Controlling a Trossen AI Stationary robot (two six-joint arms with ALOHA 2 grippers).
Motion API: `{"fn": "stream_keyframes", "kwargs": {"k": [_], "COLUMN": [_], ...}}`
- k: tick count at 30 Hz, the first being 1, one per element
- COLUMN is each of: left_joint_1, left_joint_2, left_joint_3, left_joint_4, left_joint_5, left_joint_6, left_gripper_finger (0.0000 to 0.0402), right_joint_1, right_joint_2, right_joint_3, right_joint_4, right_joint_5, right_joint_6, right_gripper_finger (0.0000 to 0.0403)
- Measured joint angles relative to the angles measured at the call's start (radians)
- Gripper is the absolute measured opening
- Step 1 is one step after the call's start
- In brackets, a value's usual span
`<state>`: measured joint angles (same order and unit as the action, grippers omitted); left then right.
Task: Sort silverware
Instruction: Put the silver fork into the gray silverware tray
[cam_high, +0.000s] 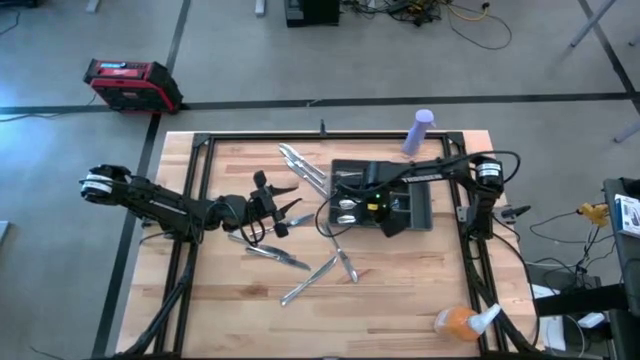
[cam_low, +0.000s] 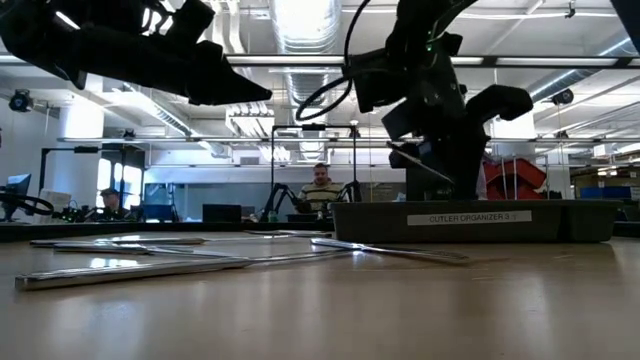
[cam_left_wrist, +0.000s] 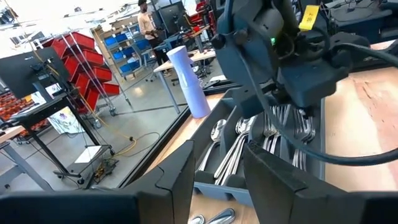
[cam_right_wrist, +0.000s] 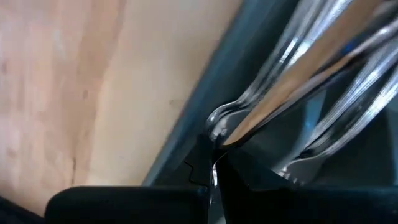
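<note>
The silverware (cam_high: 300, 262) is split: several pieces lie loose on the worktop (cam_high: 400, 290) around its middle and toward the near edge, a few more lie by the tray's far left corner, and forks and spoons already rest in the compartments of the dark tray (cam_high: 420, 208) right of centre. The right tool (cam_right_wrist: 214, 163) is low over the tray's left compartments, its tips pinched on a slim silver piece (cam_right_wrist: 273, 109) held slanted in the air above the tray, not yet in among the forks already there. The step looks like a placement. To do it well, lower the piece until it lies flat along the compartment, handle parallel to its neighbours, then let go and rise straight so nothing is dragged out. The left tool (cam_high: 268, 205) hovers spread and empty over the loose pieces left of the tray.
</note>
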<state>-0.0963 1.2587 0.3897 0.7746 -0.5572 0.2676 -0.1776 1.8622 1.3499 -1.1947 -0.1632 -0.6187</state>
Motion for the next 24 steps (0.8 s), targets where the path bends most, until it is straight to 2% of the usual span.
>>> {"fn": "stream_keyframes", "kwargs": {"k": [10,18,24], "left_joint_1": [0.0,0.0,0.0], "left_joint_2": [0.0,0.0,0.0], "left_joint_3": [0.0,0.0,0.0], "left_joint_4": [0.001,0.002,0.002], "left_joint_5": [0.0,0.0,0.0], "left_joint_6": [0.0,0.0,0.0], "left_gripper_finger": [0.0123,0.0121,0.0119], "right_joint_1": [0.038,0.055,0.056], "right_joint_2": [0.001,0.001,0.0], "right_joint_3": [0.0,0.001,0.066], "right_joint_4": [0.065,0.101,0.099], "right_joint_5": [0.063,0.063,0.084], "right_joint_6": [0.06,0.069,0.083], "right_gripper_finger": [0.0008,0.0083,0.0127]}}
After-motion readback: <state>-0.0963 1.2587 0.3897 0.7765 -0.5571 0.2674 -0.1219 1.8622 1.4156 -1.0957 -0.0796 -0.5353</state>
